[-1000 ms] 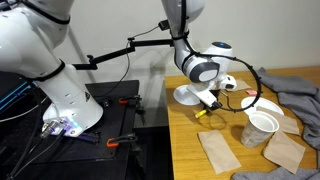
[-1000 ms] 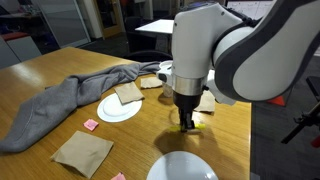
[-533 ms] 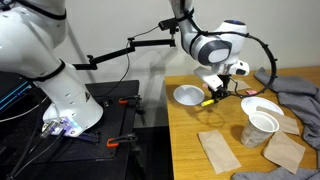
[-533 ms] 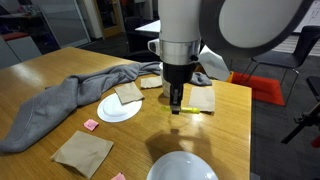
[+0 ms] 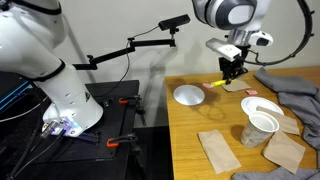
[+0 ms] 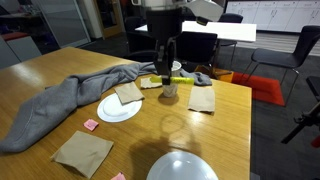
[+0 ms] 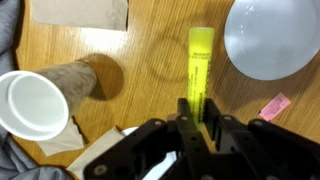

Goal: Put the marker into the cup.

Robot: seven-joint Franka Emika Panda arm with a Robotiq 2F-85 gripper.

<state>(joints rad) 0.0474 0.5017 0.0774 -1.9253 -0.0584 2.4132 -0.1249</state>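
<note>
My gripper (image 7: 199, 110) is shut on the bright-yellow marker (image 7: 199, 62), which sticks out forward from between the fingers. In both exterior views the gripper (image 5: 232, 68) (image 6: 167, 72) holds the marker (image 5: 218, 83) (image 6: 177, 68) high above the table. The whitish translucent cup (image 7: 36, 104) stands upright on the table, off to the left in the wrist view. It also shows in both exterior views (image 5: 260, 125) (image 6: 170, 90); the marker is above and to one side of it, not over its rim.
A white bowl (image 5: 188, 95) (image 7: 268, 35) sits near the table edge. A flat white plate (image 6: 120, 108) holds a brown napkin beside a grey cloth (image 6: 60, 105). More brown napkins (image 5: 218, 150) and a pink note (image 7: 272, 103) lie about.
The gripper has lifted from the table surface with the marker in it, risen well above the table, and moved from near the white bowl toward the cup.
</note>
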